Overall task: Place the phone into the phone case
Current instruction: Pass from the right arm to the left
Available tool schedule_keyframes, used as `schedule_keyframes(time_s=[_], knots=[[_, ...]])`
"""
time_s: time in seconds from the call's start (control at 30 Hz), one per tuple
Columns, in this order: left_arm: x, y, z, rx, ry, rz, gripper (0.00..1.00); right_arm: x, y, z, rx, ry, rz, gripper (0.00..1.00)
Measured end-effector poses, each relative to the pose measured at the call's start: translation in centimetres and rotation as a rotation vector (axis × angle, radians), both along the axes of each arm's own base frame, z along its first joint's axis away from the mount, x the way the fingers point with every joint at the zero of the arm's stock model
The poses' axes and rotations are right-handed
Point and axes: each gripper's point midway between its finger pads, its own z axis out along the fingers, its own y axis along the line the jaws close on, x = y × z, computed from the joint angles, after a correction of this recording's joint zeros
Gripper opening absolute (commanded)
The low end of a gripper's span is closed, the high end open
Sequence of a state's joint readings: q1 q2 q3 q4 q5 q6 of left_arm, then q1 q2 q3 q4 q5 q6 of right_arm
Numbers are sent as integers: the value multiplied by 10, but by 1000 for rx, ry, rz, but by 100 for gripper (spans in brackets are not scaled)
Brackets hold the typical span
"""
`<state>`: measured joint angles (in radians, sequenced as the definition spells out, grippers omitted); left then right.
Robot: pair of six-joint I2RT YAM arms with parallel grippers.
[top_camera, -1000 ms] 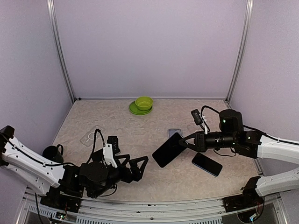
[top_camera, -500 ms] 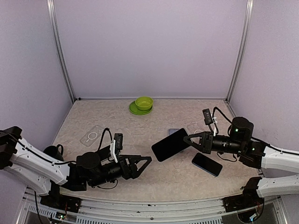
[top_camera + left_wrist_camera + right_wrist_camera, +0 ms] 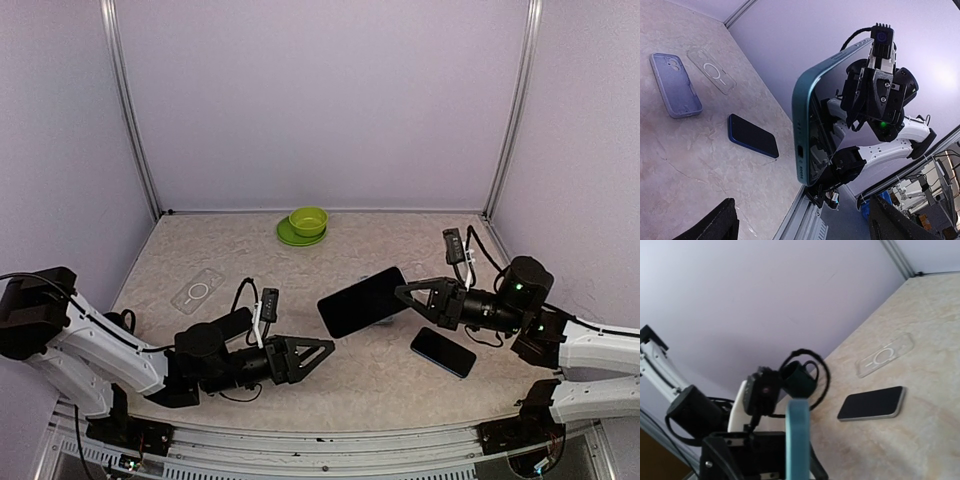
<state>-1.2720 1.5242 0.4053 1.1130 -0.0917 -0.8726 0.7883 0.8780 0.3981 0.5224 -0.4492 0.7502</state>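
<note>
My right gripper (image 3: 405,296) is shut on a teal-edged phone (image 3: 362,301) with a dark screen and holds it tilted in the air above the middle of the table. The left wrist view shows it edge-on (image 3: 810,135), as does the right wrist view (image 3: 797,440). My left gripper (image 3: 310,354) is open and empty, well above the table, pointing at that phone from the left. A purple case (image 3: 675,85) and a clear case (image 3: 712,77) lie on the table behind the held phone. Another clear case (image 3: 197,291) lies far left.
A blue phone (image 3: 442,352) lies flat under my right arm. A dark phone with a pale edge (image 3: 872,402) lies beside my left arm. A dark mug (image 3: 799,379) stands near the left arm. A green bowl on a green plate (image 3: 308,220) stands at the back.
My right gripper has carried the teal phone up. My left arm has stretched to the right, bringing its open gripper closer to the phone.
</note>
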Motion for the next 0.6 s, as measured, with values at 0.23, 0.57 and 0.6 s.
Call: schedule_keyframes(time_s=[0.23, 0.57, 0.6], knots=[[-4, -10, 9, -51, 1, -51, 83, -9, 14, -8, -4, 2, 63, 0], [-6, -12, 18, -101, -1, -88, 74, -21, 27, -20, -10, 8, 125, 0], [-7, -12, 19, -105, 0, -91, 72, -21, 27, -21, -9, 9, 127, 0]])
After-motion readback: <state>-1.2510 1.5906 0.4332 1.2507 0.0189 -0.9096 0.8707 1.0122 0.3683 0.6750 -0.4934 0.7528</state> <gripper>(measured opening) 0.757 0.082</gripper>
